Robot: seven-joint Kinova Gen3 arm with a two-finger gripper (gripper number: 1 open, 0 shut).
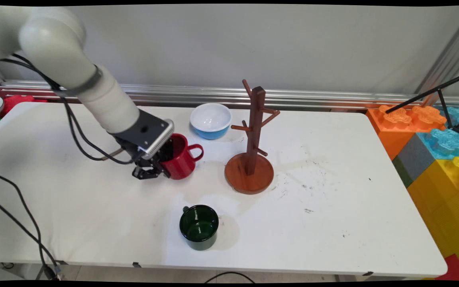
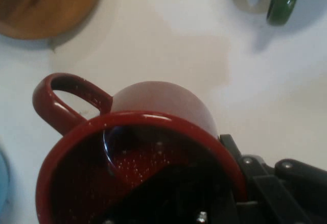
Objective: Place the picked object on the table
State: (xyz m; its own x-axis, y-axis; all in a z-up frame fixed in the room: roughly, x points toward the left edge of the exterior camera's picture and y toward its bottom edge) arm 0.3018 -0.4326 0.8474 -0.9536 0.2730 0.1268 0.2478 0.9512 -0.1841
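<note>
gripper [image 1: 161,166] is clamped on the red mug [image 1: 182,161]: one finger goes down inside the cup, the other sits outside the wall on the side away from the handle. the hand view backs this up, black linkage pressed against the rim's outer edge. i read it as a firm rim grasp, with the mug carried, not resting flat.

the mug is tilted, mouth leaning toward the arm and handle pointing at the wooden mug tree [image 1: 254,131]. it sits near the tree, on its left. i can't tell if the mug's bottom edge touches the table [image 1: 333,199] or just clears it.

look of the mug: glossy red enamel, speckled inside, loop handle free and unobstructed. no chips that i can see (interior mostly in shadow).

around the tree: blue bowl [image 1: 210,120] behind and left of it, upright, white inside. green mug [image 1: 199,227] in front and left of it, upright, well apart from the red one. the tree's pegs are all bare.
</note>
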